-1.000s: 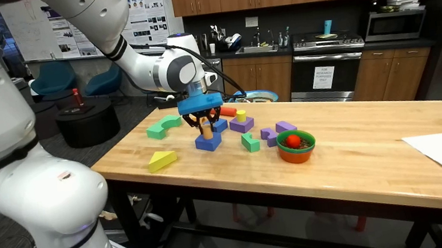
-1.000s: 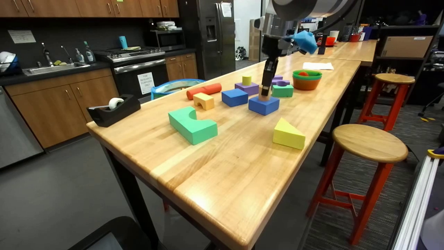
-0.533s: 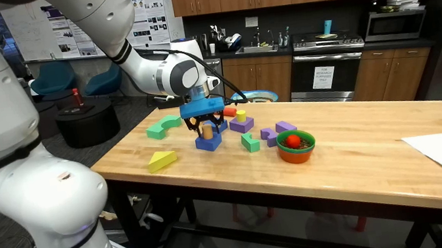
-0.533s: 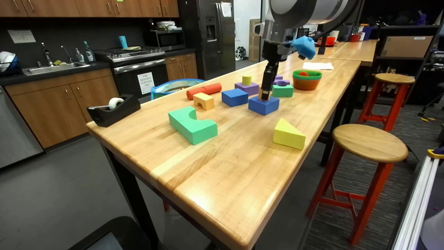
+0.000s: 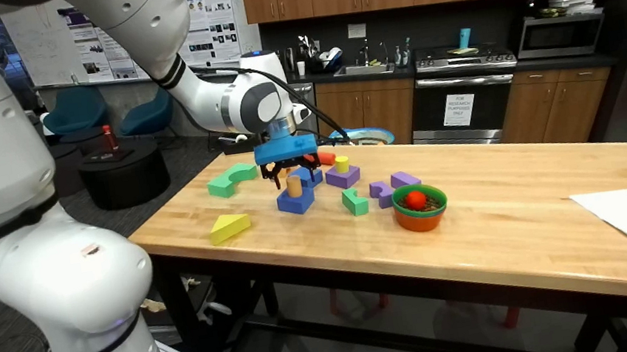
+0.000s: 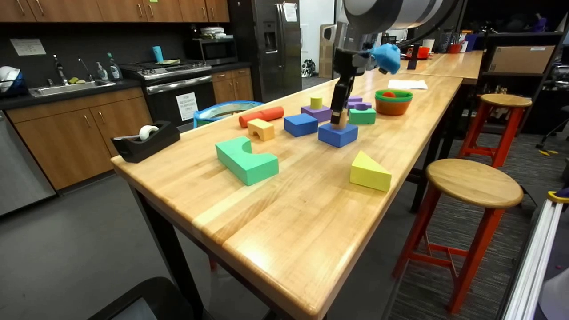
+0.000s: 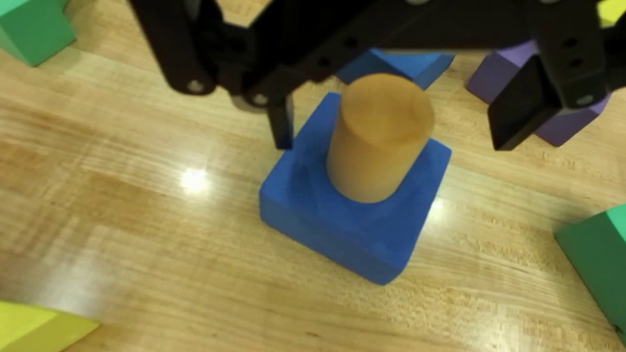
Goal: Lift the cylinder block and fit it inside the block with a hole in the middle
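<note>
The orange-yellow cylinder block (image 7: 379, 146) stands upright on the blue block with a hole in the middle (image 7: 332, 230), near the centre of its top. Most of its height shows above that block. The hole is covered, and how deep the cylinder sits cannot be told. My gripper (image 7: 394, 148) is open, one finger on each side of the cylinder's upper part with gaps between. In both exterior views the cylinder block (image 5: 294, 186) (image 6: 341, 122) is upright over the blue block (image 5: 295, 204) (image 6: 337, 135), and the fingertips (image 6: 334, 119) are close around its top.
Just behind is a solid blue block (image 6: 301, 125). A purple block (image 5: 343, 178) bears a yellow cylinder (image 5: 342, 164). A yellow wedge (image 5: 229, 228), green arch (image 6: 247, 161), small green piece (image 5: 355, 202) and bowl (image 5: 421, 219) surround the spot.
The gripper has opened and let go of the cylinder block, which stays in place on the blue block. The hand dipped, then rose slightly.
</note>
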